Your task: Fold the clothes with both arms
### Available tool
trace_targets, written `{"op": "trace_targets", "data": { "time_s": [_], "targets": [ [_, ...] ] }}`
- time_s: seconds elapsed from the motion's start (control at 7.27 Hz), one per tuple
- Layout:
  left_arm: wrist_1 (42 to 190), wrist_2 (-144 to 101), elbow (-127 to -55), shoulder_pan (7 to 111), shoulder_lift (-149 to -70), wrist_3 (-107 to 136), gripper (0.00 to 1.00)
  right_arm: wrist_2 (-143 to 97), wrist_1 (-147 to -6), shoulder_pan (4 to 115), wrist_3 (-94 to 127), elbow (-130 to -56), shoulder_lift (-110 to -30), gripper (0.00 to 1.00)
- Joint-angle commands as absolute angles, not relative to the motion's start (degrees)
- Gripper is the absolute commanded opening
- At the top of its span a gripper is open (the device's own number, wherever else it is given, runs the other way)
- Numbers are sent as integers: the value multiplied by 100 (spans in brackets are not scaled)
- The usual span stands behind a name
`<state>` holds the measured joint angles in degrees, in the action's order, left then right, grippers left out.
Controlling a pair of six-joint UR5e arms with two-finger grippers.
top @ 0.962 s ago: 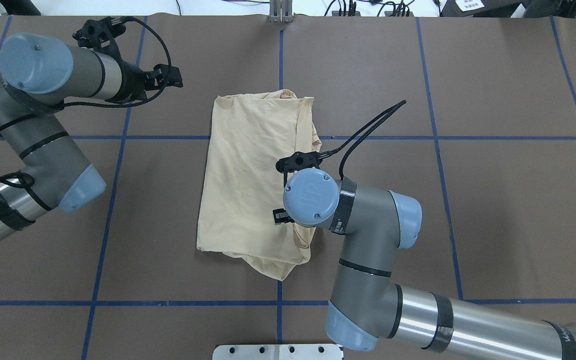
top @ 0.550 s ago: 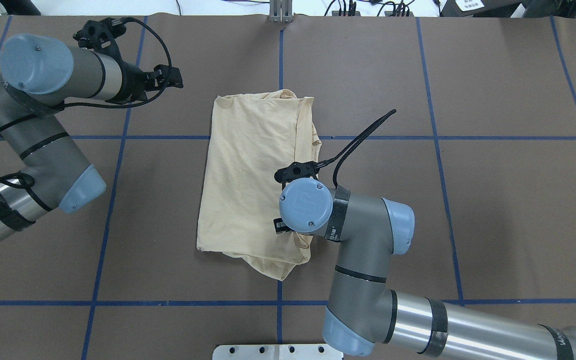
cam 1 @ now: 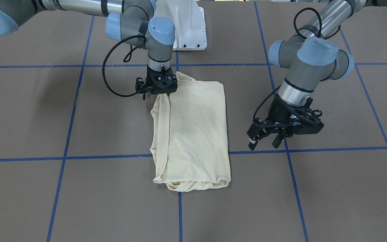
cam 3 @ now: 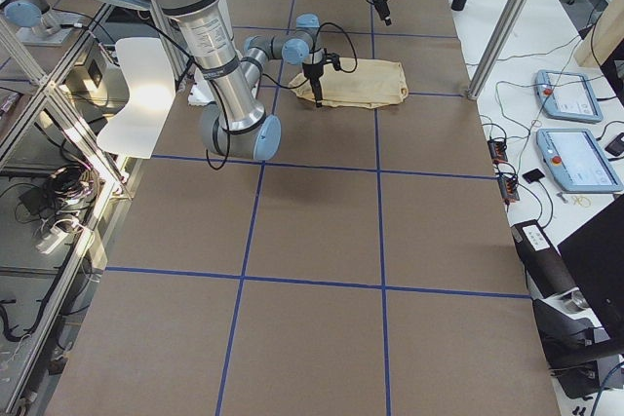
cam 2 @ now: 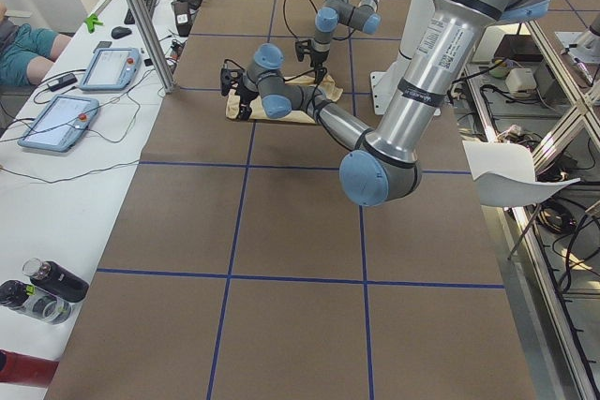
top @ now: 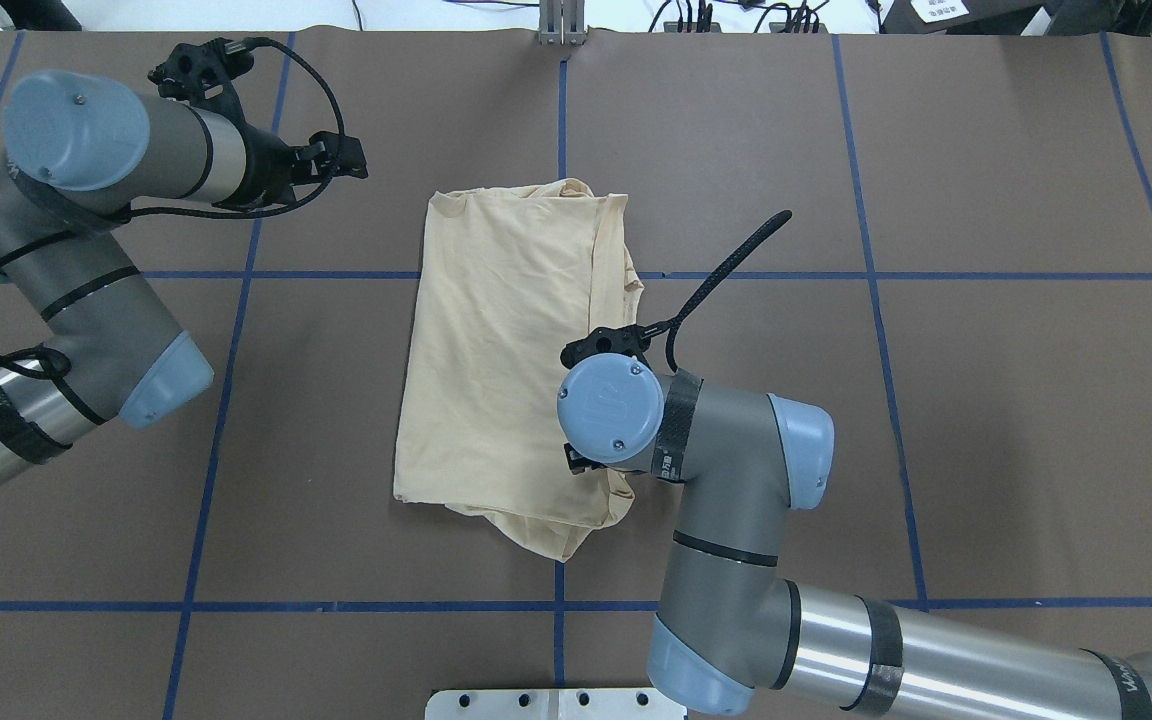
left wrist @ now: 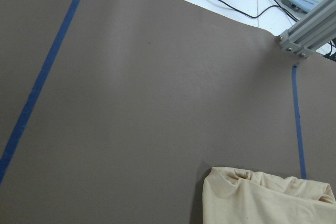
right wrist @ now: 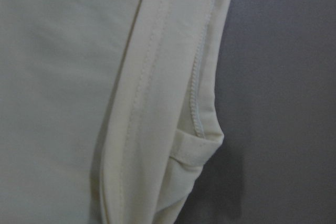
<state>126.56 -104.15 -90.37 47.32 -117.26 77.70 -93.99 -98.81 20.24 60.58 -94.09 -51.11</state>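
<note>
The cream-yellow T-shirt (top: pixel 496 350) lies folded into a broad rectangle in the middle of the table, and no print shows. It also shows in the front view (cam 1: pixel 197 127). My right gripper (cam 1: pixel 166 93) points straight down onto the shirt's right edge near the end closest to me. Its wrist (top: pixel 608 408) hides the fingers from above. The right wrist view shows the shirt's hem (right wrist: pixel 157 103) very close, and the jaws are open. My left gripper (cam 1: pixel 264 143) is open and empty, hovering left of the shirt; it also shows overhead (top: pixel 351 160).
The table is brown with blue tape lines (top: pixel 236 274). The white pedestal base (cam 1: pixel 186 30) stands at my edge of the table. A metal post (top: pixel 561 25) stands at the far edge. Tablets (cam 2: pixel 108 67) and bottles (cam 2: pixel 42 288) lie on the side bench.
My right wrist has moved a little toward my base along the shirt's right edge, and its cable has shifted. The left arm has not moved.
</note>
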Motion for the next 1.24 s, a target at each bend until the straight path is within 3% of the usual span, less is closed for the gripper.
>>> {"op": "trace_targets", "data": {
  "time_s": [0.0, 0.27, 0.55, 0.82, 1.1],
  "targets": [
    [12656, -10415, -9035, 4720, -11760, 7822, 100, -9422, -10046, 2153, 5828, -9605, -5368, 100],
    [12656, -10415, -9035, 4720, -11769, 7831, 100, -9439, -10229, 2416, 5434, -9922, -5659, 100],
    [12656, -10415, -9044, 4720, -11734, 7822, 100, -9606, -10170, 2723, 5423, -10028, -5407, 100],
    [12656, -10415, -9035, 4720, -11733, 7813, 100, -9563, -9899, 3031, 5239, -9644, -4933, 100],
    [12656, -10406, -9018, 4720, -11733, 7813, 100, -9554, -8383, 3216, 5317, -8557, -4677, 100]
  ]
}}
